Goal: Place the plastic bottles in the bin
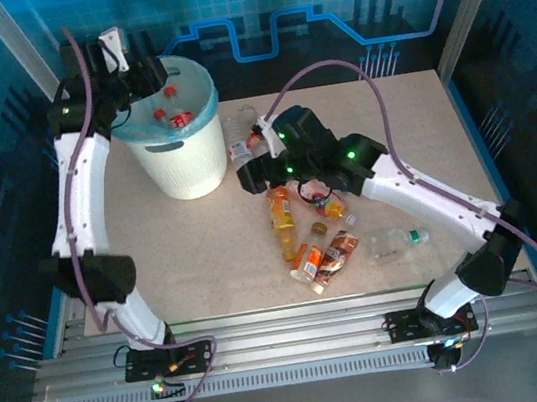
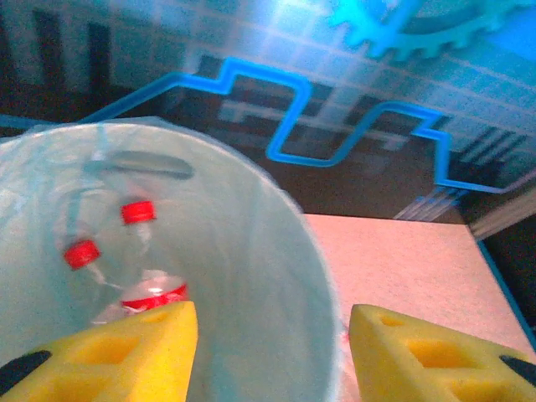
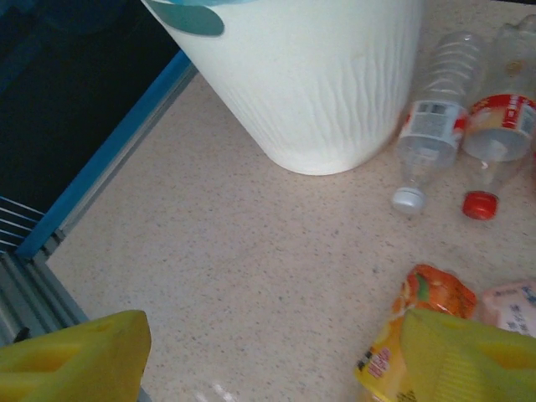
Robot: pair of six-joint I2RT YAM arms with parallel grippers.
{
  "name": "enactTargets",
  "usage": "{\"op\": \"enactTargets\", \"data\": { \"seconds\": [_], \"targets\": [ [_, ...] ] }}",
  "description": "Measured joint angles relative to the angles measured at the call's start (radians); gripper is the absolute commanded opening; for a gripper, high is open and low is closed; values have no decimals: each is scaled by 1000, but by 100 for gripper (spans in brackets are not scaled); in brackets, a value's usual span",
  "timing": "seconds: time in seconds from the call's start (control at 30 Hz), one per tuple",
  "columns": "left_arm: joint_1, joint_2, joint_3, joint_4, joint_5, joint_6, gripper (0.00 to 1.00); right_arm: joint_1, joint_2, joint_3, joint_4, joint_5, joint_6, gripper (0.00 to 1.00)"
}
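The white bin with its light-blue bag stands at the back left of the table. My left gripper hovers over its rim, open and empty. Down inside the bin lie red-capped plastic bottles and one with a red label. My right gripper is well above the table just right of the bin, open, with bare table between its fingers. An orange-labelled bottle lies below its right finger. Beside the bin lie a clear white-capped bottle and a red-capped one.
More bottles lie mid-table: an orange one, a small cluster and a clear one to the right. A pink-labelled bottle lies beside the orange one. The table's left edge and blue rail run well to the left of the right gripper.
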Motion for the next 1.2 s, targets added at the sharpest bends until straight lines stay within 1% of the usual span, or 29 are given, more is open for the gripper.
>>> {"op": "enactTargets", "data": {
  "seconds": [0.2,0.3,0.47,0.57,0.67,0.83,1.0,1.1,1.2],
  "targets": [
    [-171,-327,-372,107,-18,57,55,0,-117,-173,-2,82,-10,82],
    [-249,-458,-563,162,-23,80,58,0,-162,-268,-5,101,3,84],
    [-369,-597,-817,222,-34,103,61,6,-191,-400,-23,108,66,85],
    [-422,-662,-957,265,-34,98,62,26,-189,-457,-22,108,101,85],
    [-443,-712,-1091,306,-34,71,63,48,-166,-485,-5,109,122,85],
    [-468,-734,-1237,337,-49,7,64,56,-36,-488,63,113,122,83],
    [-477,-747,-1294,357,-87,-47,65,57,125,-472,92,122,110,85],
    [-477,-752,-1303,370,-118,-66,66,57,193,-428,97,134,106,89],
    [-477,-752,-1305,371,-155,-84,66,56,253,-367,103,138,102,90]
  ]
}}
